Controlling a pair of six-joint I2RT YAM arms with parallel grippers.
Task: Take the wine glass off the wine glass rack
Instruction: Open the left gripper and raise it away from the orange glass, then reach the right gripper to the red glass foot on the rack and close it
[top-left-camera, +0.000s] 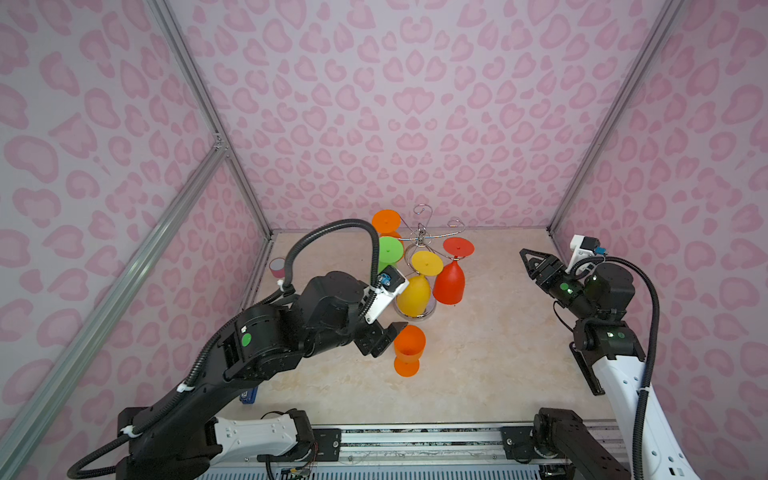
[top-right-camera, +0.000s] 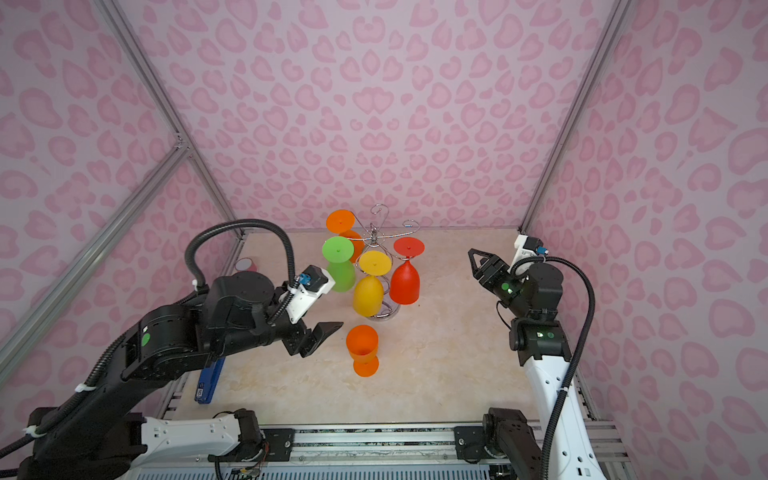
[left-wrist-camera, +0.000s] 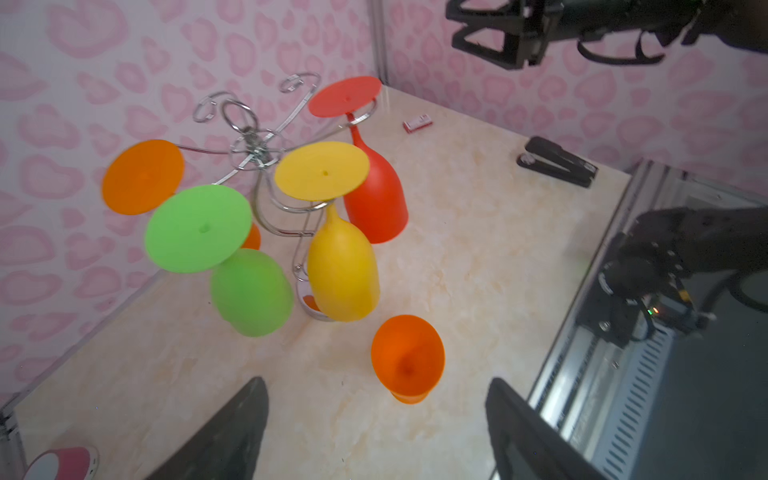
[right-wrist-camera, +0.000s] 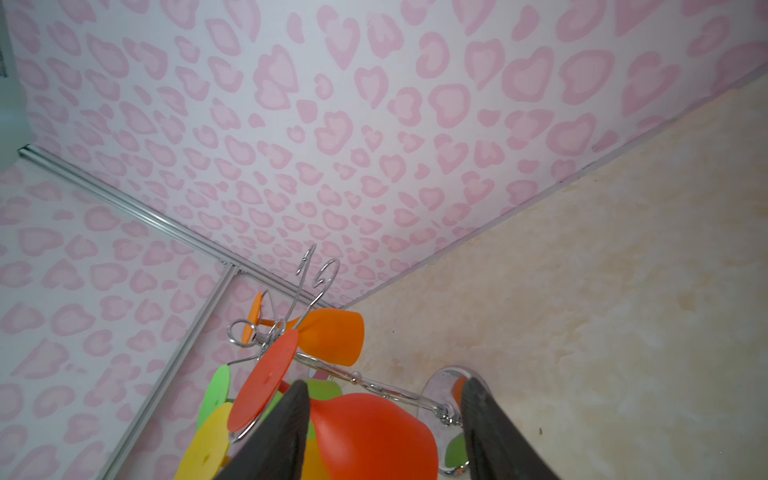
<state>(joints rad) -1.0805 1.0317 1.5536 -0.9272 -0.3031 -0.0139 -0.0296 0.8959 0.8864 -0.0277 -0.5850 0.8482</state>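
In both top views the orange wine glass (top-left-camera: 409, 351) stands upright on the table (top-left-camera: 498, 353), off the wine glass rack (top-left-camera: 422, 237) and just in front of it. The left gripper (top-right-camera: 322, 338) is beside the glass, and the right gripper (top-left-camera: 527, 262) is well apart. The left wrist view shows the left jaws wide, holding nothing. The right wrist view shows the right jaws apart and empty, facing the hanging red glass (right-wrist-camera: 374, 436).

Well left of the left gripper (left-wrist-camera: 377, 382), a pink tape roll (left-wrist-camera: 62, 463). Nearer the robot, a blue object (top-right-camera: 210, 380). Far to the right, a black stapler (left-wrist-camera: 557, 162) and red box (left-wrist-camera: 417, 123).
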